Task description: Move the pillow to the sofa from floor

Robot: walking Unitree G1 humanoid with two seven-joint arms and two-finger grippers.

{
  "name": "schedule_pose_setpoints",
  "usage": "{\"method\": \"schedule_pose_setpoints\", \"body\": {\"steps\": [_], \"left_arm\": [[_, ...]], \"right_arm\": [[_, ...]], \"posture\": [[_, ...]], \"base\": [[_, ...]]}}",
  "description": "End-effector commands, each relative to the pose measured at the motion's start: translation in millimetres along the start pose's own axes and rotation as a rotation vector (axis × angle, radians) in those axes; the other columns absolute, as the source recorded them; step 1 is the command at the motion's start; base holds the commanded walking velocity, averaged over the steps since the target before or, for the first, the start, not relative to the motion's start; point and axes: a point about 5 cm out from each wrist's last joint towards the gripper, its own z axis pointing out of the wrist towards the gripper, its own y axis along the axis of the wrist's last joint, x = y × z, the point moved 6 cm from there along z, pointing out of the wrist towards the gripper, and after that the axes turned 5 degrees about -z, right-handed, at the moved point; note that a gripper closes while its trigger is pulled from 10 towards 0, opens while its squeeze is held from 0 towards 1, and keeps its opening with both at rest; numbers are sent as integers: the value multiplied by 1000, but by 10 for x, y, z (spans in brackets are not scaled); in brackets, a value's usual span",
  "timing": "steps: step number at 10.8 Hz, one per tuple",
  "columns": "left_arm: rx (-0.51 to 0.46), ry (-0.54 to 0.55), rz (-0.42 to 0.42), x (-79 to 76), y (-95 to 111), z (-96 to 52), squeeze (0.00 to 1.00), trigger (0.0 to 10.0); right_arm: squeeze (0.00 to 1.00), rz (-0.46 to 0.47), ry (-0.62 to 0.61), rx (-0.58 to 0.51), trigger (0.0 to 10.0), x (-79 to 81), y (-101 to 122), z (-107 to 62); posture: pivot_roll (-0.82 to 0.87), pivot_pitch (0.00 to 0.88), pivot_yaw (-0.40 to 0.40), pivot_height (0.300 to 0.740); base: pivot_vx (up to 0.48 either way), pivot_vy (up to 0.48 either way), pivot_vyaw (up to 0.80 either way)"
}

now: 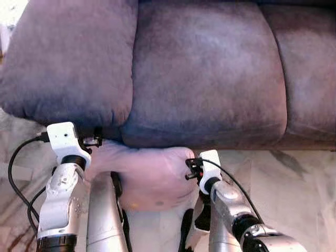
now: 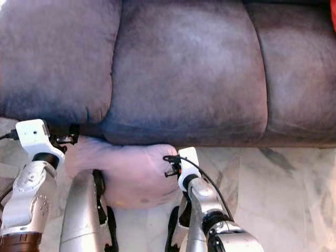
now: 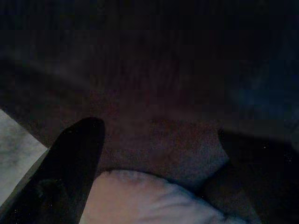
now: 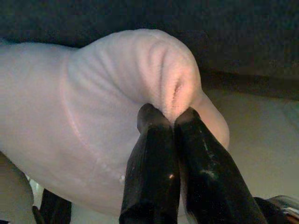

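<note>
Pillow [image 1: 144,176], pale pink and soft, hung between the robot's two arms just below the front edge of a dusky purple sofa [image 1: 205,79], with its upper edge tucked in the shade under the seat overhang. The sofa spread across the upper part of the head views, showing three plump seat cushions side by side; the left cushion [image 1: 68,58] bulged out above the pillow's left end and the left arm. The right gripper [image 4: 170,116] had its two black fingers pressed together on a gathered fold at the pillow's right end, so that the fabric puckered into ridges around the pinch. The left gripper [image 3: 79,140] sat at the pillow's left side, close under the overhanging cushion; its wrist view was very dark, one black finger lay beside the pale fabric, and whether it was holding anything could not be told. Beneath the pillow and in front of the sofa lay a light marble floor [image 1: 294,178] with grey veining. A black cable [image 1: 16,173] looped out from the white wrist block on the left arm, and a thinner one trailed along the right forearm.
</note>
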Motion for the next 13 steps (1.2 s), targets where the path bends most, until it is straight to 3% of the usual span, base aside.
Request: {"method": "schedule_pose_setpoints", "body": {"steps": [1, 13], "left_arm": [[15, 3, 2, 27, -60, -30, 0, 10000], [9, -8, -13, -5, -67, -8, 0, 10000]], "right_arm": [[0, 18, -27, 21, 10000, -62, -103, -45], [0, 29, -23, 28, 10000, -76, -135, -61]], "posture": [[246, 394, -114, 583], [242, 384, -117, 591]], "base": [[0, 0, 0], [0, 0, 0]]}}
